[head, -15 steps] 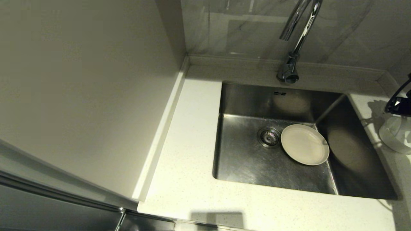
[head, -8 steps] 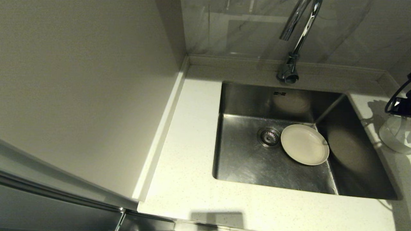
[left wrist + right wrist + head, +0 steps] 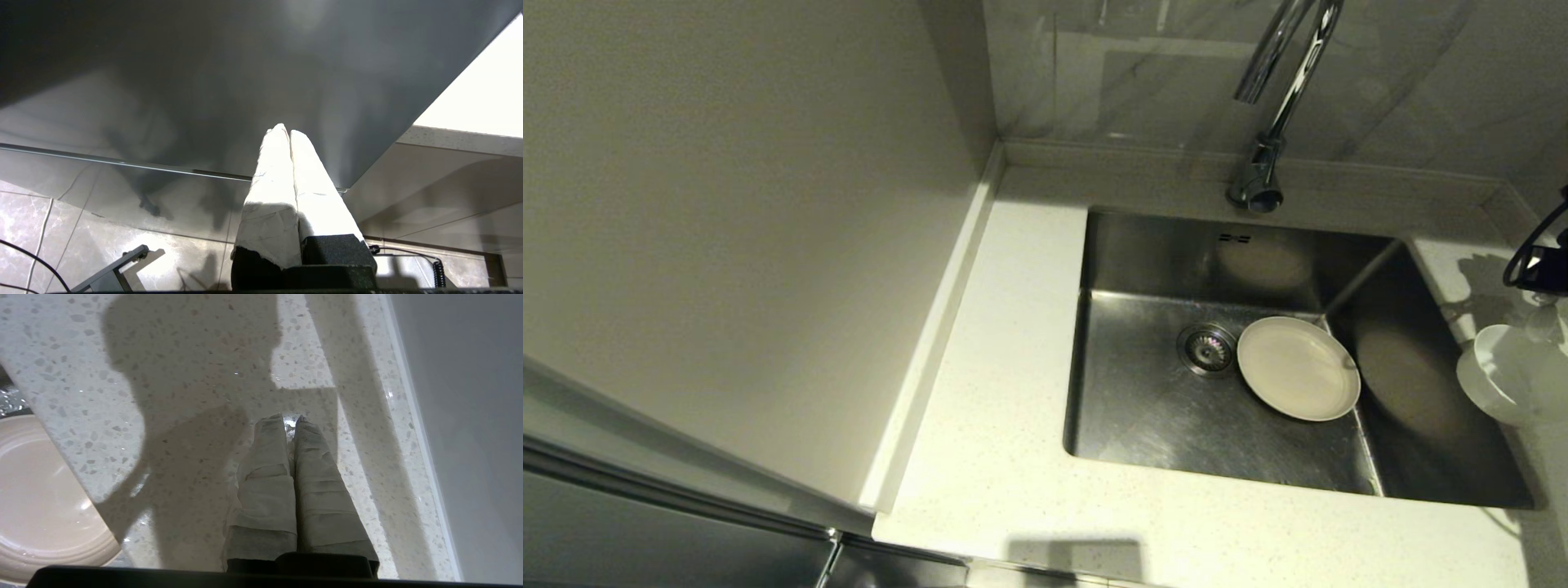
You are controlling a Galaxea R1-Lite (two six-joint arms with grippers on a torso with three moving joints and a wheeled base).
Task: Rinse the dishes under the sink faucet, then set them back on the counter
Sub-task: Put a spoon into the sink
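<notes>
Plate (image 3: 1297, 367) lies flat on the sink (image 3: 1143, 408) floor, right of the drain (image 3: 1207, 349) and touching or nearly touching it, toward the right wall of the basin. It also shows at the edge of the right wrist view (image 3: 36, 498), below the desk rim.

Bowl (image 3: 1499, 371) sits at the far right of the head view, at the sink's right rim over the desk (image 3: 996, 457), tilted with its opening toward the sink. Whether it rests on the desk or is lifted: cannot tell. Spoon: not made out.

Faucet (image 3: 1270, 122) stands on the far rim behind the sink, spout arching toward the left; no water seen. Two overflow slots (image 3: 1234, 238) on the far basin wall.

Right gripper (image 3: 289, 420): jaws closed on the bowl's thin rim, pointing down at the speckled desk just right of the sink; its shadow falls on the stone. In the head view only a dark part of the right arm (image 3: 1539, 265) shows, just beyond the bowl.

Left gripper (image 3: 284, 130): jaws closed on nothing, parked low and off to the left, facing a grey cabinet panel (image 3: 204, 81) with tiled floor (image 3: 81, 228) near it.
</notes>
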